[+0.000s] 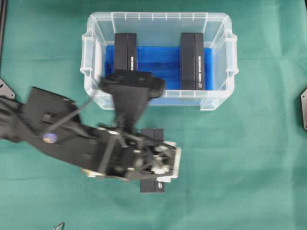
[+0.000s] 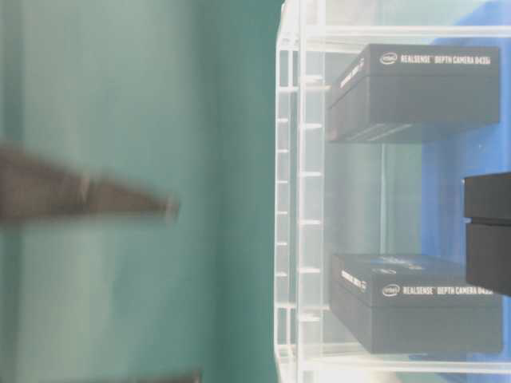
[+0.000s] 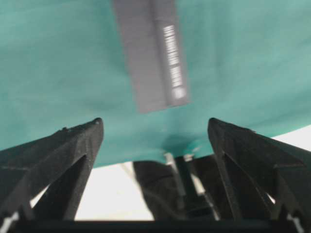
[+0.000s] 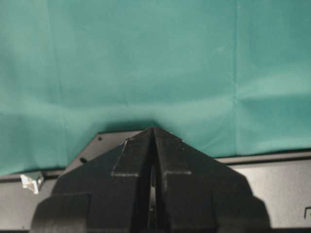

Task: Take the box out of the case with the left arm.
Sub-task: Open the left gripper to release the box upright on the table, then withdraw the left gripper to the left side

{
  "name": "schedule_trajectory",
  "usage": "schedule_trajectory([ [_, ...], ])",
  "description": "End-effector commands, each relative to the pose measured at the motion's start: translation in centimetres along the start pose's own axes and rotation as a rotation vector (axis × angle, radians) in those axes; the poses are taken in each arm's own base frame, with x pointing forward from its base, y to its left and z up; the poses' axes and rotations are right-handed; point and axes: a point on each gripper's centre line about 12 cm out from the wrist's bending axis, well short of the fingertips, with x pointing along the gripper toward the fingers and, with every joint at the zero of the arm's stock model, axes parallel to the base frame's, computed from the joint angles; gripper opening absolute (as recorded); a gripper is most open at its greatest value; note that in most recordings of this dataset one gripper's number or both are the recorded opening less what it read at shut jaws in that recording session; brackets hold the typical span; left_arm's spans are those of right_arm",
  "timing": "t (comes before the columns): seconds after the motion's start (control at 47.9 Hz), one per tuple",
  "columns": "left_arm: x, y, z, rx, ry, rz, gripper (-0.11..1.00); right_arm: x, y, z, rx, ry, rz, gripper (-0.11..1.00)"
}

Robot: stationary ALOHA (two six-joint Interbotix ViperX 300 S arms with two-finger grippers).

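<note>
The clear case (image 1: 158, 17) with a blue floor stands at the back of the green cloth and holds two black boxes, one on its left (image 1: 126, 52) and one on its right (image 1: 193, 60). Another black box (image 1: 152, 186) lies flat on the cloth in front of the case, outside it. My left gripper (image 1: 160, 160) hovers over that box's middle. In the left wrist view its fingers stand wide apart around bare cloth (image 3: 155, 124), open, with the box (image 3: 153, 53) lying ahead, untouched. My right gripper (image 4: 153, 128) is shut and empty above bare cloth.
The left arm's black links (image 1: 62, 124) cross the cloth from the left, and one part (image 1: 132, 86) overlaps the case's front wall. The table-level view shows the case's ribbed wall (image 2: 291, 199) with both boxes (image 2: 423, 92) (image 2: 415, 303) behind it. A grey plate (image 4: 282, 189) lies behind the fingers in the right wrist view.
</note>
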Motion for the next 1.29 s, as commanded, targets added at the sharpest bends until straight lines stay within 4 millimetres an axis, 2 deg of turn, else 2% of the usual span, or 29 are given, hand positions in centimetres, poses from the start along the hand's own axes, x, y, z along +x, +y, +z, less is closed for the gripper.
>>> schedule_trajectory([
  [0.0, -2.7, 2.1, 0.2, -0.01, 0.008, -0.04, 0.89, -0.4, 0.0, 0.1, 0.001, 0.002, 0.0, 0.0],
  [0.167, -3.1, 5.8, -0.1, 0.009, 0.007, -0.007, 0.89, -0.3, 0.0, -0.1, 0.002, 0.024, -0.003, 0.0],
  [0.501, -3.3, 14.2, 0.7, 0.019, 0.009, 0.017, 0.89, 0.4, 0.1, 0.3, -0.001, 0.056, -0.01, 0.0],
  [0.731, -3.3, 18.1, 0.7, 0.043, 0.019, 0.014, 0.88, 0.6, 0.1, 0.4, -0.004, 0.061, -0.009, 0.0],
  [0.856, -3.3, 18.9, 1.4, 0.036, 0.006, 0.008, 0.88, 0.7, 0.2, 0.4, -0.005, 0.066, -0.008, 0.0],
  [1.065, -3.3, 18.8, 2.9, 0.004, -0.023, 0.003, 0.88, 0.8, 0.2, 0.4, -0.005, 0.07, -0.009, 0.0],
  [1.273, -3.2, 18.6, 6.1, 0.027, -0.05, 0.006, 0.88, 0.8, 0.2, 0.4, -0.003, 0.07, -0.009, 0.0],
])
